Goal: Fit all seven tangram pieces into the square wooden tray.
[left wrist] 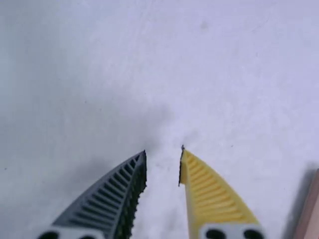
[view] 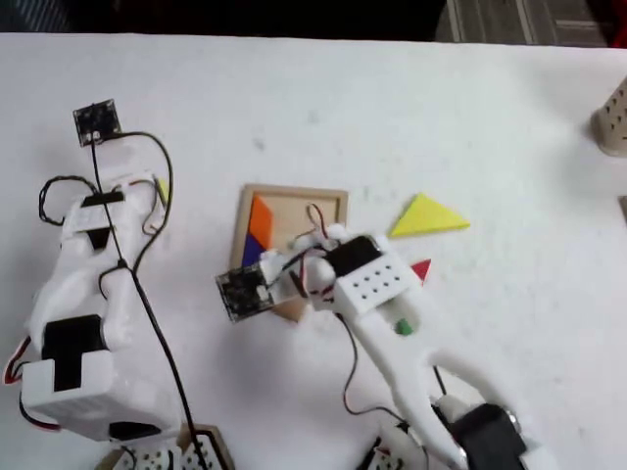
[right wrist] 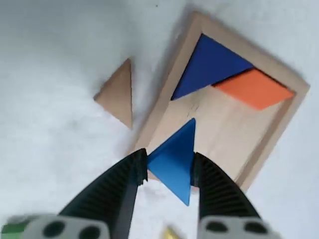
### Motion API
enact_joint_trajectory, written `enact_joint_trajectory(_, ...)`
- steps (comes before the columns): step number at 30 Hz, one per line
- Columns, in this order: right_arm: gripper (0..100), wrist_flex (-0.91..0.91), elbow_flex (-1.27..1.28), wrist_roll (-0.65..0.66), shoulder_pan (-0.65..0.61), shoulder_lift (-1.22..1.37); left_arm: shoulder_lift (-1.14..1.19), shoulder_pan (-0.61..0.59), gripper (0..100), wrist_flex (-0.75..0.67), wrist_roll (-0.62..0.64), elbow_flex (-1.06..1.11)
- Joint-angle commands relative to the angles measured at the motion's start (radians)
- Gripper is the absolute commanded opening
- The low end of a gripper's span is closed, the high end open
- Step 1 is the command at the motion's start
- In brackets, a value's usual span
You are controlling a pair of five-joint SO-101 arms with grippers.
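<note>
Blue sharp-cornered triangle (right wrist: 174,159) tight in right pincer (right wrist: 169,157) over wooden tray (right wrist: 224,132) rim; left pincer (left wrist: 163,149) slightly ajar.

Square wooden tray (view: 294,192) (right wrist: 172,82) sits flat mid-desk, mostly bare inside. Two pieces are in: a dark blue triangle (right wrist: 212,64) (view: 252,252) tucked into one corner, and an orange piece (right wrist: 254,87) (view: 261,217) lying flat, touching it along one edge. A light blue triangle (right wrist: 174,159) is pinched between the right gripper's (right wrist: 169,157) fingers (right wrist: 124,184), straddling the tray's rim, one tip pointing in over the floor. A tan triangle (right wrist: 118,94) (view: 291,311) lies flat just beside the tray. Well off to the other side lies a yellow triangle (view: 427,215), with a red piece (view: 421,268) near it, partly hidden.
</note>
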Motion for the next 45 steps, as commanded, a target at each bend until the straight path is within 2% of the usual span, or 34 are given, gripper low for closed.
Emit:
enact_joint_trajectory(1, 5.2, -0.113, -0.086, 0.107, -0.01, 0.107, -0.005, 0.013, 14, 0.003, -0.011, -0.04)
enact_joint_trajectory(6, 3.9, -0.145, -0.244, 0.107, -0.012, 0.321, -0.005, 0.013, 14, 0.003, -0.011, -0.04)
enact_joint_trajectory(14, 22.9, -0.07, -0.385, 0.015, 0.027, 0.423, -0.005, 0.013, 14, 0.002, -0.011, -0.041)
enact_joint_trajectory(21, 23.7, 0.053, -0.459, -0.008, 0.03, 0.421, -0.005, 0.013, 14, 0.002, -0.011, -0.041)
enact_joint_trajectory(24, 23.7, 0.182, -0.499, -0.061, 0.059, 0.398, -0.005, 0.013, 14, 0.002, -0.011, -0.041)
enact_joint_trajectory(28, 22.4, 0.302, -0.511, -0.262, 0.061, 0.332, -0.005, 0.013, 14, 0.002, -0.011, -0.043)
enact_joint_trajectory(31, 14.3, 0.295, -0.457, -0.494, -0.001, 0.286, -0.005, 0.013, 14, 0.002, -0.011, -0.043)
enact_joint_trajectory(34, 2.6, 0.162, -0.405, -0.845, -0.056, 0.268, -0.005, 0.013, 14, 0.002, -0.011, -0.04)
enact_joint_trajectory(36, 2.5, 0.085, -0.373, -1.076, -0.044, 0.266, -0.005, 0.013, 14, 0.002, -0.011, -0.037)
enact_joint_trajectory(37, 3.3, 0.061, -0.359, -1.146, -0.031, 0.266, -0.005, 0.013, 14, 0.002, -0.011, -0.035)
enact_joint_trajectory(45, 1.8, -0.048, -0.249, -1.352, 0.03, 0.268, -0.005, 0.013, 14, 0.005, -0.011, -0.035)
